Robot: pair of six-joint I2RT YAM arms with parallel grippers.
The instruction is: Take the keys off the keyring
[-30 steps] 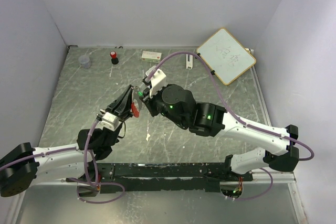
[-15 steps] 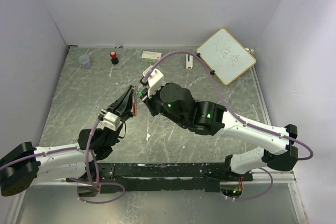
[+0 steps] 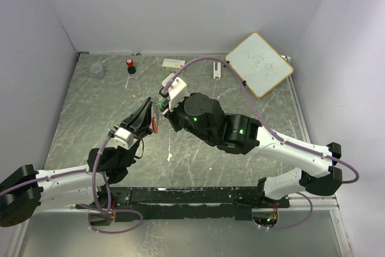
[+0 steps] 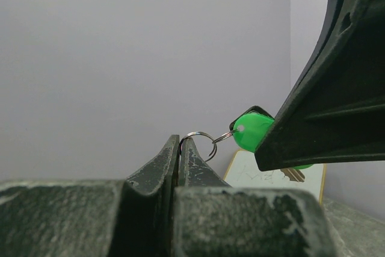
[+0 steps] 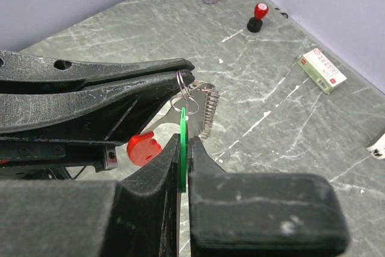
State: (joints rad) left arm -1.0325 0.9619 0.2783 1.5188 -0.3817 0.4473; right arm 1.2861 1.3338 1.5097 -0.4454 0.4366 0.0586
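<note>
Both grippers meet above the middle of the table. My left gripper (image 3: 151,108) is shut on the thin silver keyring (image 4: 201,139), pinching it at the fingertips (image 4: 180,144). My right gripper (image 3: 161,105) is shut on the flat green key (image 5: 183,147), edge-on between its jaws. In the left wrist view the green key head (image 4: 252,131) hangs on a small link off the ring, half covered by the right finger (image 4: 328,100). The red key (image 5: 143,148) and a coiled metal piece (image 5: 207,109) hang from the keyring (image 5: 185,83) below the left fingers (image 5: 120,79). The red key also shows from above (image 3: 154,126).
A whiteboard (image 3: 259,64) leans at the back right. Along the back wall stand a red-capped little bottle (image 3: 130,64), a clear cup (image 3: 97,70), a small flat box (image 3: 173,63) and a small white item (image 3: 216,70). Grey walls close in the table.
Both grippers have stayed in place, still joined at the ring. The red key hangs in about the same place.
</note>
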